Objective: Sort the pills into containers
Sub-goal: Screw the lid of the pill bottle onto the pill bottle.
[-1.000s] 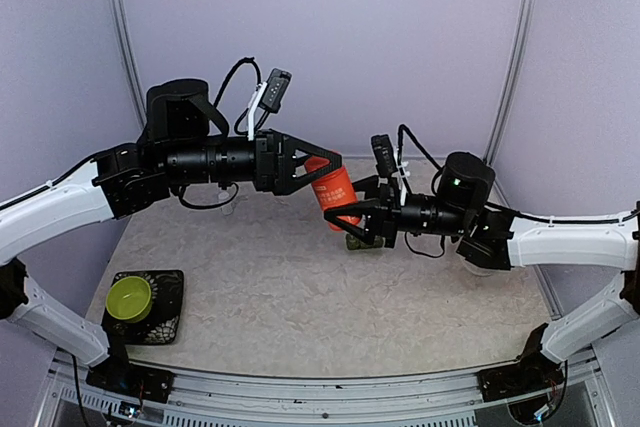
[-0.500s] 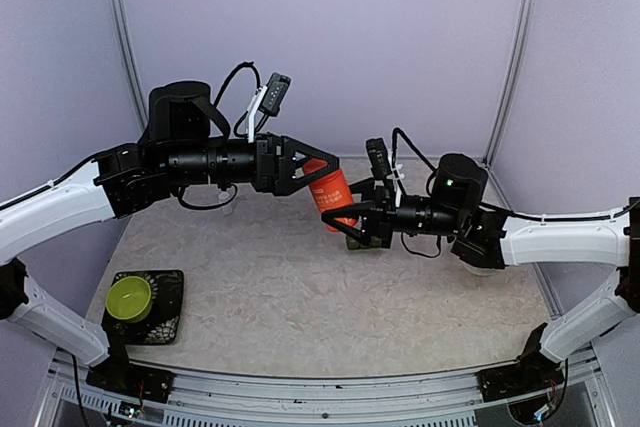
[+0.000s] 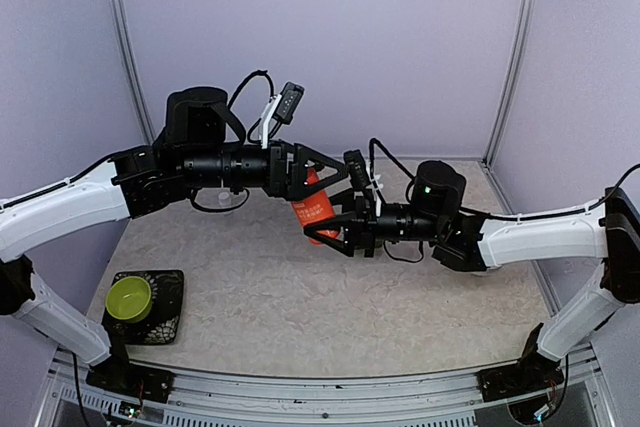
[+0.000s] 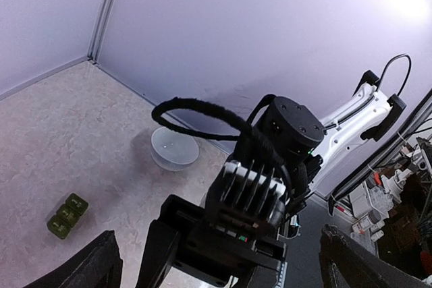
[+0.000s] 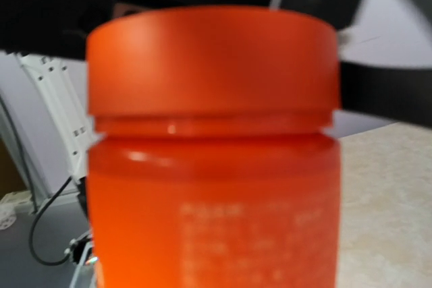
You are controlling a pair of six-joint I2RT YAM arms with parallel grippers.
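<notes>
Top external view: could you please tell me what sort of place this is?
Probably a lab robot cell: plain lilac walls enclose a table, with the left arm and right arm bolted at its near edge.

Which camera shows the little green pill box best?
The left wrist view: the green pill box lies unobstructed on the table, three cells visible. The top view shows hardly any of it; the orange jar fills the right wrist view.

Left arm (image 3: 70,202) reaches from left edge to frame centre, wrist level; left gripper (image 3: 335,185) spread fully wide. Right arm (image 3: 540,232) extends from right edge; right gripper (image 3: 325,225) part-closed, clamping orange jar (image 3: 316,209). Grippers face each other at centre.
</notes>
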